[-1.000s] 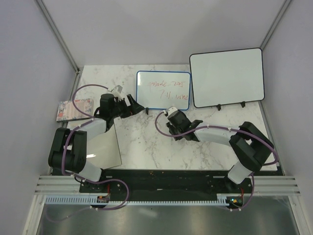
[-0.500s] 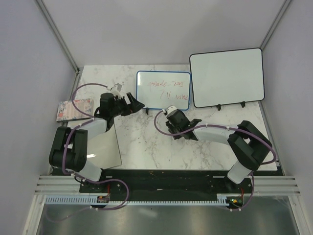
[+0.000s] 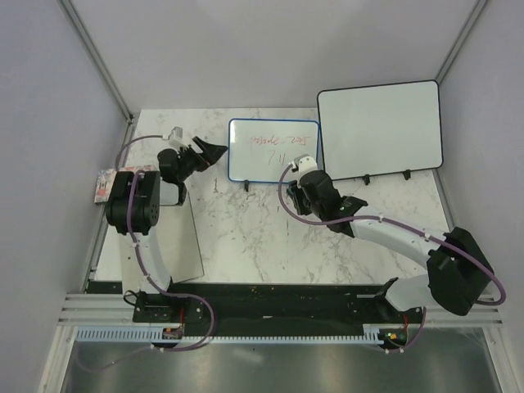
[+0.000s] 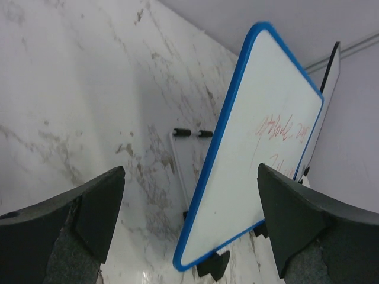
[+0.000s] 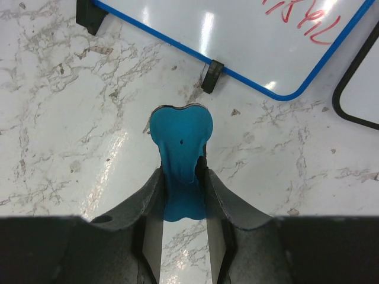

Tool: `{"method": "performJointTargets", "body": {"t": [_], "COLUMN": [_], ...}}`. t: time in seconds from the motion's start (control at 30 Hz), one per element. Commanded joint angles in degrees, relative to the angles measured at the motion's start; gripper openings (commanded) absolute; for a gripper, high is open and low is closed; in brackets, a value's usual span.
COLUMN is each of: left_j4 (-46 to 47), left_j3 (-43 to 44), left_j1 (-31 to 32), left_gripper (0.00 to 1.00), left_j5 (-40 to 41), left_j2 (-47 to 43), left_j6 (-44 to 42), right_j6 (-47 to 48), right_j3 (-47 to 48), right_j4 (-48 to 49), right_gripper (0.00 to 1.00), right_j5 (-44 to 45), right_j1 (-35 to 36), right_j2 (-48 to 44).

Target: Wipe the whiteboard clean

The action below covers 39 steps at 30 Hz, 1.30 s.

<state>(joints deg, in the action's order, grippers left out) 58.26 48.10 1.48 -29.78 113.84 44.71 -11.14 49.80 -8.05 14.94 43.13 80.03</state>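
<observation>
While the right claw [image 5: 181,173] pinches a stiff teal eraser [image 5: 180,131], the left claw [image 3: 213,151] gapes near the whiteboard [image 3: 270,160].

Marbled table [image 3: 246,237] with blue-framed whiteboard [image 3: 262,160], larger black-framed whiteboard [image 3: 379,123], colourful packet [image 3: 105,184] at left edge, pale sheet [image 3: 184,246] near-left

Bright, even light throws soft shadows on the worktop [image 3: 246,237], glare streaks the whiteboard [image 5: 204,26] at twelve o'clock in the right wrist view, and the left fingers [image 4: 56,234] look blurred.
</observation>
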Motion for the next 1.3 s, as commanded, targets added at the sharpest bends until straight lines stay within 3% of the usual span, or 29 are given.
{"method": "performJointTargets", "body": {"t": [0.0,0.23,0.47,0.67,0.87,1.0,1.17,1.27], "left_j4": [11.79,10.3,2.92,3.62,-4.65,-1.83,-0.17,1.06], "left_j3": [9.9,24.92,30.65,37.15,39.53,39.97,40.58,41.99], "left_j1": [-0.42,-0.33,-0.16,0.8,3.36,3.36,3.36,3.27], "left_gripper": [0.99,0.98,0.98,0.97,0.94,0.82,0.74,0.63], "left_j5": [-9.05,-15.92,-15.22,-18.73,-19.09,-20.84,-22.16,-23.39], "left_j2": [3.75,11.04,15.27,20.89,20.54,22.21,23.88,25.55], "left_j6": [3.02,6.36,1.01,3.11,-4.89,-3.49,-3.14,-1.82], "right_j6": [0.33,-0.11,0.32,1.47,3.66,4.63,5.33,5.69], "right_j3": [-1.63,-2.87,-1.03,0.03,2.22,3.63,5.56,8.28], "right_j4": [2.51,7.35,9.81,10.86,14.28,19.29,27.11,28.44], "right_gripper": [0.0,0.0,0.0,0.0,0.0,0.0,0.0,0.0], "right_j5": [0.88,-3.24,-5.09,-2.73,2.02,2.29,4.39,4.57], "right_j1": [-1.65,-5.78,-7.28,-7.63,-7.8,-8.59,-8.94,-9.38], "right_j2": [-3.47,-2.43,0.91,0.48,1.79,5.13,10.93,15.23]}}
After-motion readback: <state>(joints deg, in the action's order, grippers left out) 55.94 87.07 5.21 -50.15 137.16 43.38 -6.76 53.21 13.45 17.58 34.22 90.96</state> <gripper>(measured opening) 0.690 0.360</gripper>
